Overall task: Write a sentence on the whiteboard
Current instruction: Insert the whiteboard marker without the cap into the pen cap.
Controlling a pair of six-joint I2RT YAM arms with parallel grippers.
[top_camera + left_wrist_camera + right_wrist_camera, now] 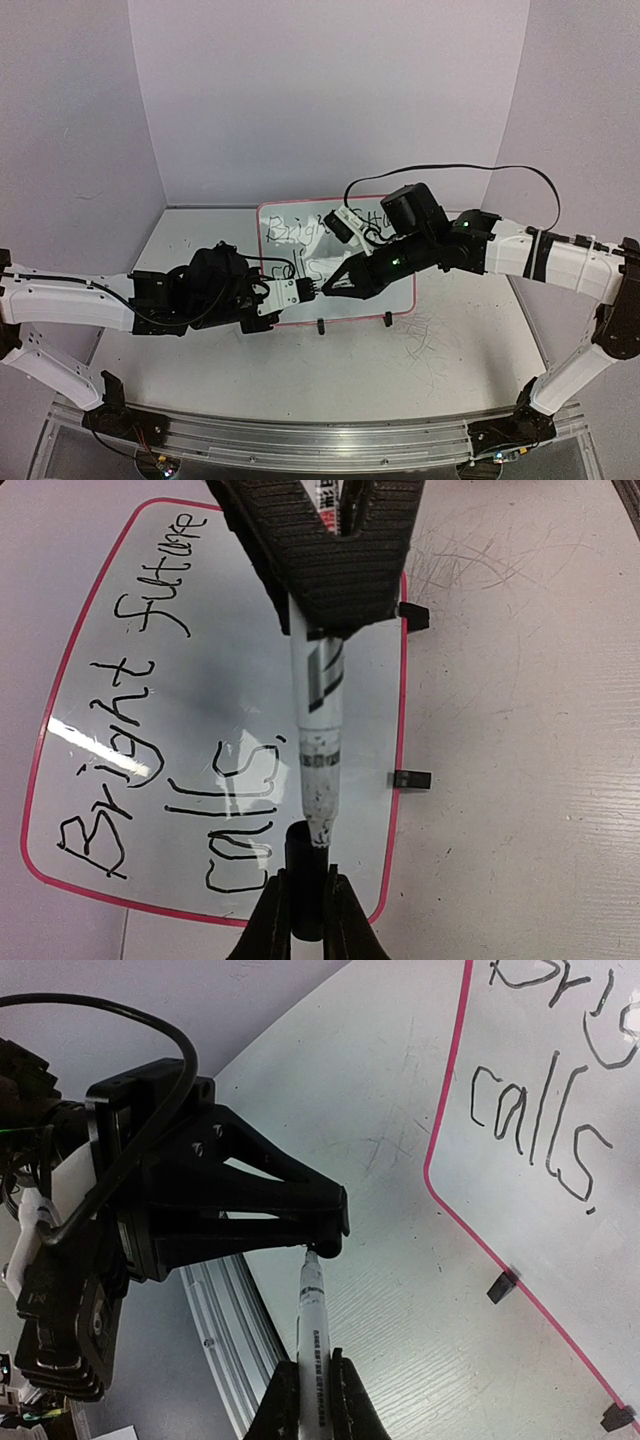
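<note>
on the left side of the table (420, 370), the left claw (305, 920) is pinched tight on a black cap (305, 865). just right of it, the right claw (312, 1395) is squeezed around the white marker (318, 730). the marker's tip points into the cap, touching it or almost in. behind the two claws sits the whiteboard (401, 700) with its pink frame, near the back middle of the table. the sentence (150, 740) on it reads "bright future calls." in two lines, with a dot at the end, so the writing looks done. what seems left is to push the cap on and put the marker down. two small black clip feet (411, 779) stick out from the board's edge, and scribbles (480, 560) mark the table to the right. nothing blocks the cap, but the claws must line up well.
</note>
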